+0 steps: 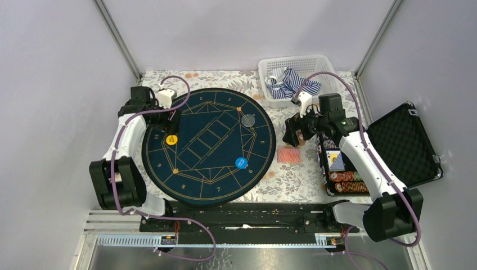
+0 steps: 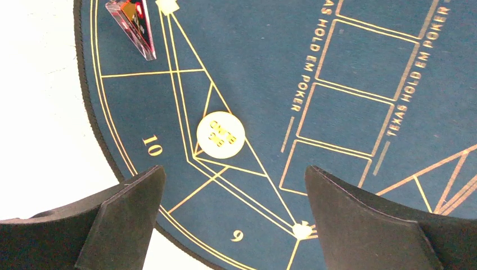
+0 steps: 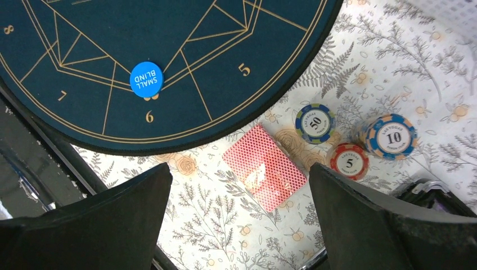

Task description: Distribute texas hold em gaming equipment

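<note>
Left gripper (image 2: 233,175) is hanging over the left part of the round navy gold-lined mat (image 1: 208,169), jaws standing wide apart and gripping nothing. The orange-yellow round disc (image 2: 220,135) is lying flat on the mat just ahead of the fingertips, touching neither. The blue round disc marked SMALL BLIND (image 3: 146,79) is sitting on the mat's near right area by the number 6, and a grey round disc (image 1: 248,119) is lying toward the far right. Right gripper (image 3: 241,171) is hovering spread wide and empty above the red-backed deck of playing cards (image 3: 264,166), which is lying on the floral tablecloth (image 3: 214,236) just off the mat's edge. Small round poker chips (image 3: 315,123) are sitting beside the deck.
</note>
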Action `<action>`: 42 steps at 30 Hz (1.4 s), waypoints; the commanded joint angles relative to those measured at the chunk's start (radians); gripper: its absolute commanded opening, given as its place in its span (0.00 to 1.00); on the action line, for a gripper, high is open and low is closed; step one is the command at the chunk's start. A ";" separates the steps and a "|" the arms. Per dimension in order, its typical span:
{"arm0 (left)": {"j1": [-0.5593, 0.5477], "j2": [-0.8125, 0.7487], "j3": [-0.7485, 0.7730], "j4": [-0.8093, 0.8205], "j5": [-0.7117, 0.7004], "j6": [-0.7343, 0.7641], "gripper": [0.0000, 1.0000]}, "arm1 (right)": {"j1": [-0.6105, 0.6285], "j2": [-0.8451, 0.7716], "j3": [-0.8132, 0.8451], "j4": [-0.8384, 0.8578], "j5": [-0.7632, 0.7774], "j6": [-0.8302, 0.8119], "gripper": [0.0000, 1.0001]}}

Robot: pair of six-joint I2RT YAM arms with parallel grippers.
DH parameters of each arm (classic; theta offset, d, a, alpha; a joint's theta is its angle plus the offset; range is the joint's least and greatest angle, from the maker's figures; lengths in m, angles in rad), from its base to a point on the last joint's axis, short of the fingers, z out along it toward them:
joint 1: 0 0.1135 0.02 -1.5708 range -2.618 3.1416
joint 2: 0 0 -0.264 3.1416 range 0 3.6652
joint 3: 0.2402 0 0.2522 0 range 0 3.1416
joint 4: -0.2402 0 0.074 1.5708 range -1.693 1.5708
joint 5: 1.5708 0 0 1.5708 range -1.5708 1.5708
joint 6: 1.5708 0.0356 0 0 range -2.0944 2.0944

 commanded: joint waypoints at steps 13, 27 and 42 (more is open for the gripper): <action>-0.010 -0.300 -0.082 -0.123 0.156 0.012 0.99 | -0.007 -0.190 0.090 -0.227 0.118 -0.007 1.00; -0.091 -0.345 -0.091 -0.163 0.127 -0.072 0.99 | -0.007 -0.174 0.003 -0.165 0.209 0.003 1.00; -0.231 -0.269 -0.051 -0.123 0.130 -0.144 0.99 | -0.016 0.067 0.060 -0.023 0.399 0.025 1.00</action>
